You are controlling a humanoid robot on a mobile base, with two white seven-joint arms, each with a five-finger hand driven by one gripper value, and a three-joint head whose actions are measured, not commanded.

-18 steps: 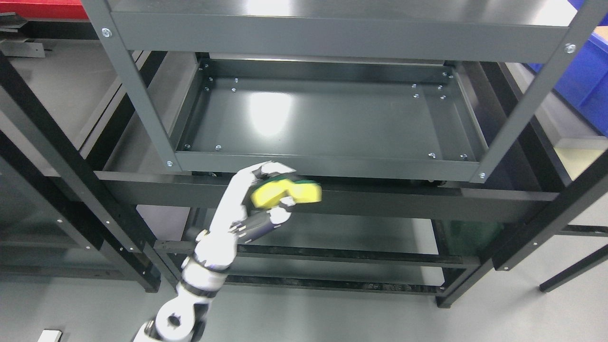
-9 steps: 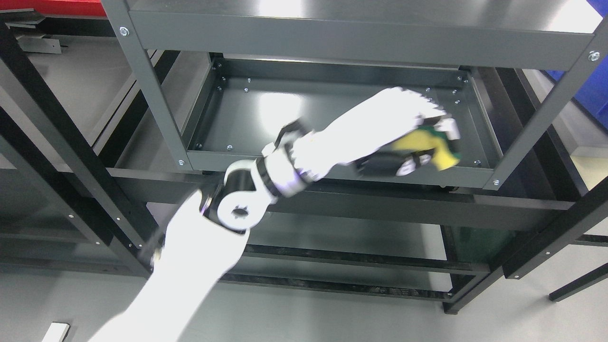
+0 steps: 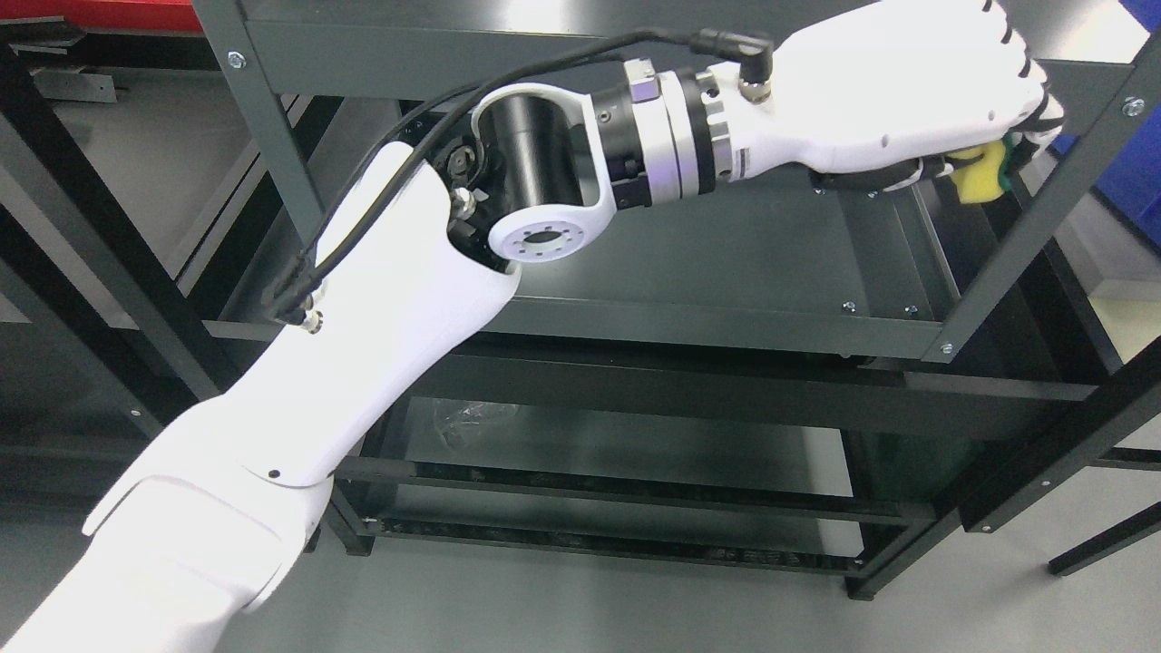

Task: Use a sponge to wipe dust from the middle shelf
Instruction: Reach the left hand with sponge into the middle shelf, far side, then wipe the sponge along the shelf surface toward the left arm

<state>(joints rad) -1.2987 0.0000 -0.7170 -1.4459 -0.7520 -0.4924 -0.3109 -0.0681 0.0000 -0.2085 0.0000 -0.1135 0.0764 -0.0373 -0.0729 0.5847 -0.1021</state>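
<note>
Head view, left hand (image 3: 916, 91): reaches across the shelving unit to its upper right corner, fingers (image 3: 1029, 113) curled tight around the sponge (image 3: 980, 174).
Sponge: yellow, mostly hidden, apparently just above the middle shelf (image 3: 726, 245), beside the right upright (image 3: 1043, 199).

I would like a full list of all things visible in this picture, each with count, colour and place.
sponge: one, yellow with a green side, upper right, held at the far right end of the shelf.
shelf unit: one, dark grey metal, centre; its tray-like shelf lies under the arm.
black frame: one, black, in front of and below the grey unit.
blue bin: one, blue, right edge, partly hidden.
red object: one, red, top left corner, cut off.
floor: grey, bottom.
cable: one, black, along the arm.
left hand: one, white, upper right, fingers closed on the sponge.
</note>
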